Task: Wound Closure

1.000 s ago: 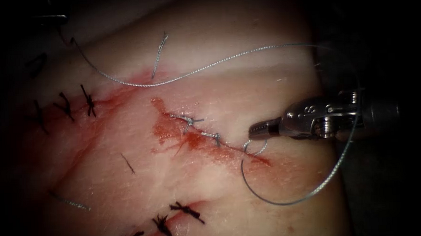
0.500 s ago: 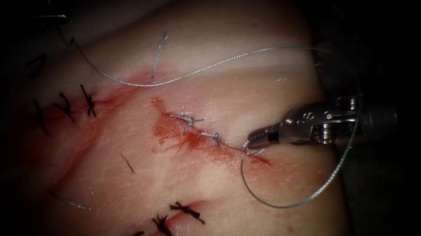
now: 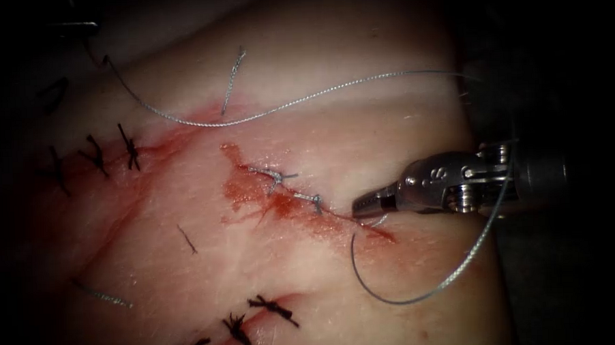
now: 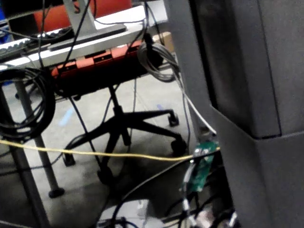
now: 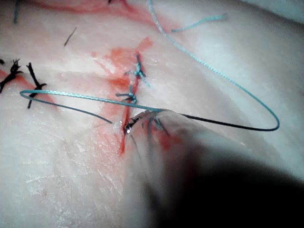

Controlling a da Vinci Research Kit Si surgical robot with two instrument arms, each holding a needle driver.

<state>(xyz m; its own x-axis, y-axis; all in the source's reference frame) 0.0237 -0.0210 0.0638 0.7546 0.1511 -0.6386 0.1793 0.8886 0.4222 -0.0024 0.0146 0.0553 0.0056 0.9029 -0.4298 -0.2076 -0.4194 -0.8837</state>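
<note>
The right arm's tool (image 3: 363, 204) reached in from the right edge of the tissue (image 3: 208, 264), its shaft nearly level and its tip against the lower right end of the cut (image 3: 302, 201). The cut ran aslant from upper left to lower right, so its long axis lay at a clear angle to the tool, and the open part of it lay just left of the tip. This arm was the one at the wound.

The jaws looked closed together. Just under them sat a small pale curve (image 3: 379, 222) where the thread (image 3: 421, 299) came out of the tissue. Whether the jaws pinched that curve, and whether it was a loop of thread or the needle's bend, I could not tell. From there the thread swung down towards the tissue's lower edge, up in front of the tool, then across the upper part of the tissue to its upper left corner. Two tied stitches (image 3: 278, 175) sat higher on the cut, amid red fluid (image 3: 243, 192).

Against a second earlier, the tip had come leftwards and down onto the cut's end, and the pale curve lay flatter and more covered by it
</note>
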